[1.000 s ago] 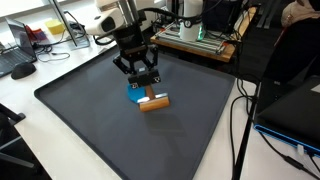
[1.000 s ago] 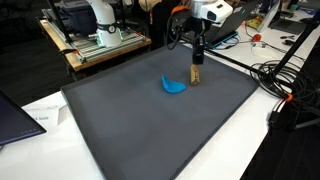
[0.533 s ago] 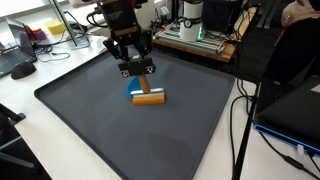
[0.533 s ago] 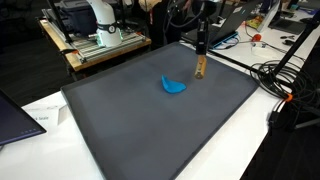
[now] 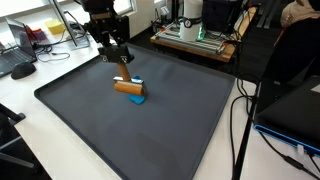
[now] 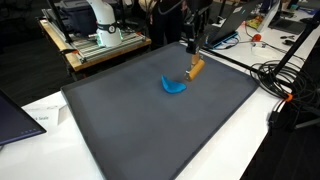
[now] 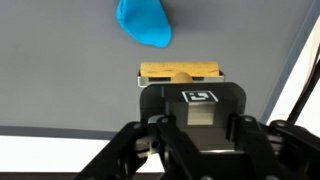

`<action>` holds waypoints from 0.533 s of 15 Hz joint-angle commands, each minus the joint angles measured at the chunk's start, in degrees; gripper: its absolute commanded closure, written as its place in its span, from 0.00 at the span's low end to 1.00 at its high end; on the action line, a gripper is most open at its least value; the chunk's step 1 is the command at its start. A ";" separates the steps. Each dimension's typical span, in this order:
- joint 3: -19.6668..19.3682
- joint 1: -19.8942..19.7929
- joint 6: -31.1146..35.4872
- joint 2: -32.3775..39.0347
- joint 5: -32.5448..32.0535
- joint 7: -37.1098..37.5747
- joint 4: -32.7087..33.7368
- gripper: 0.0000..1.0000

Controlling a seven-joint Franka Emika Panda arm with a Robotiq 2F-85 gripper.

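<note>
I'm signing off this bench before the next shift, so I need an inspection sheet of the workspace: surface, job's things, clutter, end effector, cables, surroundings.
Surface: dark mat lying flat on a white table.
Job's things: wooden roller gripped by the end effector and hanging tilted in an exterior view; blue piece lying on the mat, apart from the roller in the wrist view.
Clutter: nothing seen on the mat.
End effector: shut on the wooden roller's handle.
Cables: black cables lie beside the mat's edge, not on it.
Surroundings: equipment on a wooden cart behind the table; a laptop at the table's corner.
</note>
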 commanded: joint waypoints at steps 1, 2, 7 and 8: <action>-2.37 1.24 -4.84 -0.31 -2.52 7.52 3.70 0.78; -2.69 1.26 -5.97 -0.14 -2.86 8.93 4.57 0.78; -4.20 0.71 -11.94 1.40 -2.59 15.12 9.45 0.78; -4.57 0.53 -13.32 1.81 -2.39 16.30 10.53 0.78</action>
